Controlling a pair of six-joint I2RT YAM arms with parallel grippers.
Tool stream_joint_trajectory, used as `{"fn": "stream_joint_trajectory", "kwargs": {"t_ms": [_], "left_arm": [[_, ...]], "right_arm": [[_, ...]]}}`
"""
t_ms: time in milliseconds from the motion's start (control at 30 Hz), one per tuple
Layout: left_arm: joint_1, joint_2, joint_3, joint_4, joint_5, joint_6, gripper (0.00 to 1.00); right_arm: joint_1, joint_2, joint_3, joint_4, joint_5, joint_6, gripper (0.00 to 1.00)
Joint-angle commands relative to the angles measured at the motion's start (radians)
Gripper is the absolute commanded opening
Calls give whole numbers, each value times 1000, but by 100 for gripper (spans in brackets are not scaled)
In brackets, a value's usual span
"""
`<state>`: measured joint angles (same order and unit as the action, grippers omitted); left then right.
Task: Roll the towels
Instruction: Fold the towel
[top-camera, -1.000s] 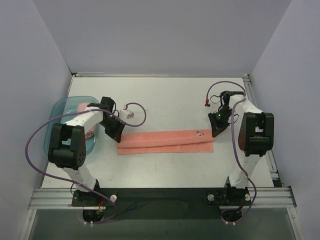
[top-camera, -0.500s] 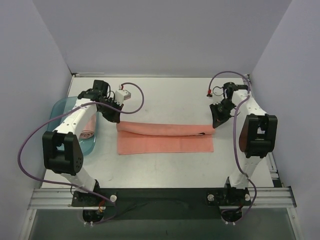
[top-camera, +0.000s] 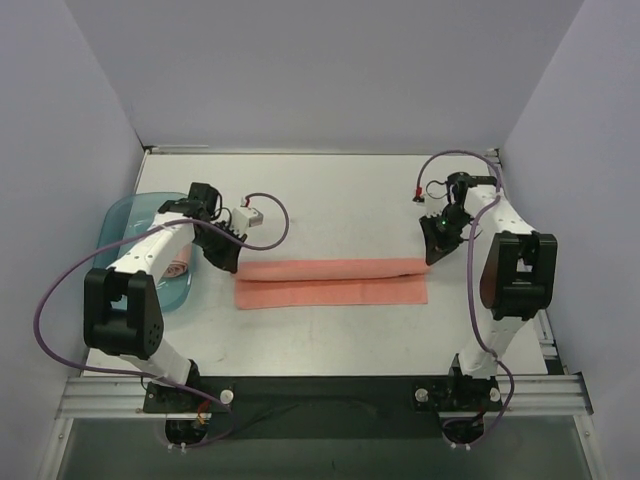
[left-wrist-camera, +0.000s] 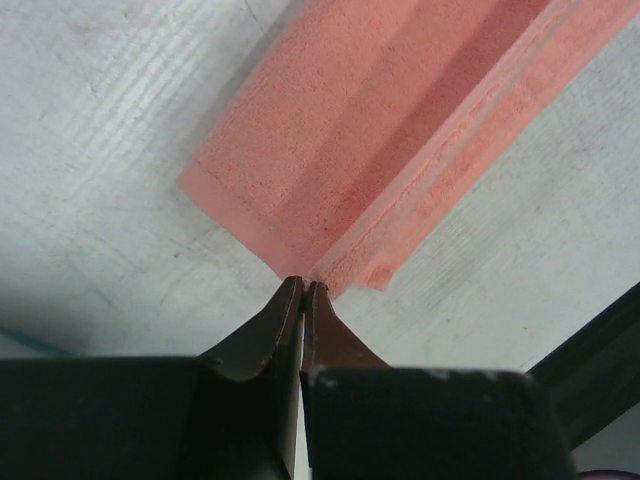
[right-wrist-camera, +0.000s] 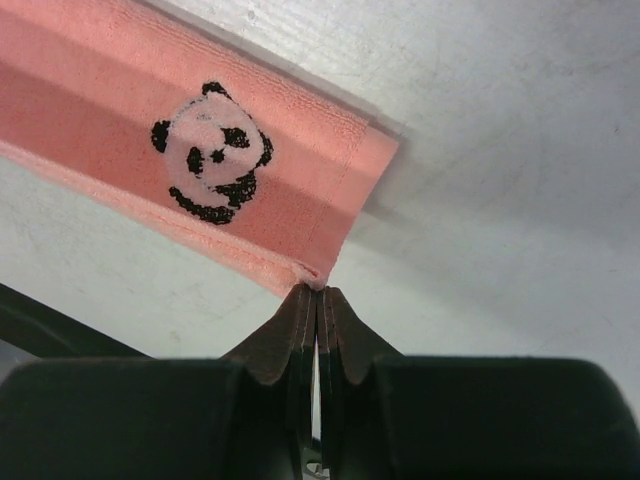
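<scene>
Table (top-camera: 330, 190): pale, walled on three sides, arms mounted at its near edge. Towel (top-camera: 330, 282): laid as a long salmon-pink strip across the middle of the table, between the two arms and running left to right. Its far half is seen doubled over as a soft, raised fold on top of the flat near layer. Tray (top-camera: 115, 222): teal, translucent, at the left edge, well apart from the strip. Left gripper (top-camera: 230, 264): set at the strip's left end, fingers closed to a thin line, with a corner of the upper layer apparently pinched at the tips. Right gripper (top-camera: 434, 256): set at the right end, closed likewise, tips meeting on the towel's corner. Roll (top-camera: 178, 268): one short pink cylinder, lying in the tray beside the left arm and partly hidden by it. Panda (right-wrist-camera: 212, 165): a small black-and-white print near the towel's right end. The step in hand is judged to be the lengthwise fold, with rolling not yet begun. For the next move, both pinched corners would need to be carried evenly toward the near edge, laid in line with it and released. One end would then be taken up for rolling. The fabric looks napped and limp, with stitched hems and layered edges, so uneven travel could skew the fold.
</scene>
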<state>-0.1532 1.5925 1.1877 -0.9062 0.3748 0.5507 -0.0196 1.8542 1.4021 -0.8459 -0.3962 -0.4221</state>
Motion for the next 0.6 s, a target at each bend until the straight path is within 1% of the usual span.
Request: {"fn": "stream_joint_trajectory", "kwargs": {"t_ms": [0, 167, 233, 467, 567], "left_arm": [[11, -16, -33, -30, 4, 49, 0], [9, 36, -126, 61, -23, 26, 0], [9, 50, -140, 88, -34, 22, 0], [7, 122, -143, 127, -39, -21, 0], [7, 130, -137, 130, -42, -32, 0]], "right_arm": [[-8, -53, -29, -51, 19, -35, 0], [6, 5, -97, 8, 33, -24, 0], [10, 29, -109, 31, 42, -21, 0], [12, 66, -123, 62, 56, -3, 0], [13, 63, -121, 59, 59, -1, 0]]}}
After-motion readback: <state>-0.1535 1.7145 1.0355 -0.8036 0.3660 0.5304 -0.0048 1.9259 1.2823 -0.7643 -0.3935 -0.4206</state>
